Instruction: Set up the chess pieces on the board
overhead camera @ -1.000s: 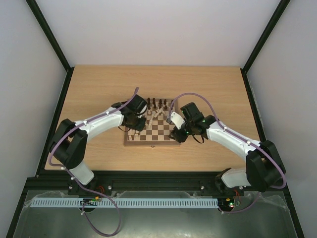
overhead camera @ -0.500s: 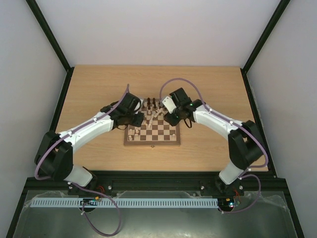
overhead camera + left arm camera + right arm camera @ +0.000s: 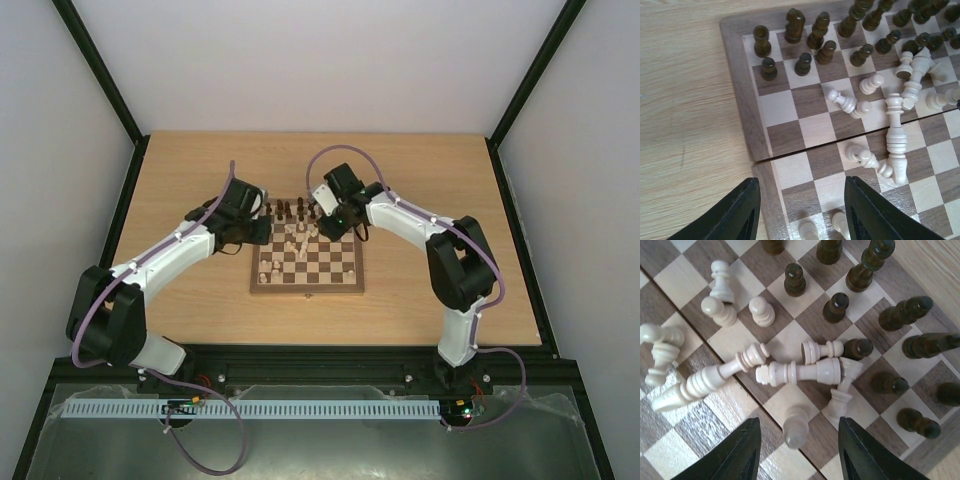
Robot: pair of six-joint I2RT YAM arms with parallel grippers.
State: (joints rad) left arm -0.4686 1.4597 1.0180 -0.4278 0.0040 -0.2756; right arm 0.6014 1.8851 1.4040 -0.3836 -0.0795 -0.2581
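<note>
The board lies in the middle of the tabletop. Dark pieces stand in its far rows. Cream pieces lie toppled in a heap behind the board's middle. My left gripper is open and empty over the board's left border; in its wrist view the gripper has two cream pawns standing between the fingers, untouched. My right gripper is open over the heap; in its wrist view the gripper straddles an upright cream pawn without touching it. Fallen cream pieces lie just beyond.
The light wood tabletop surrounds the board, with black frame rails along its sides and white walls behind. Purple cables arc above both wrists. Standing dark pieces crowd the right gripper's far side.
The right arm has reached farther out. The left gripper moved left toward the board's far left edge. The right gripper moved from the board's right side to the cream heap near the far rows.
</note>
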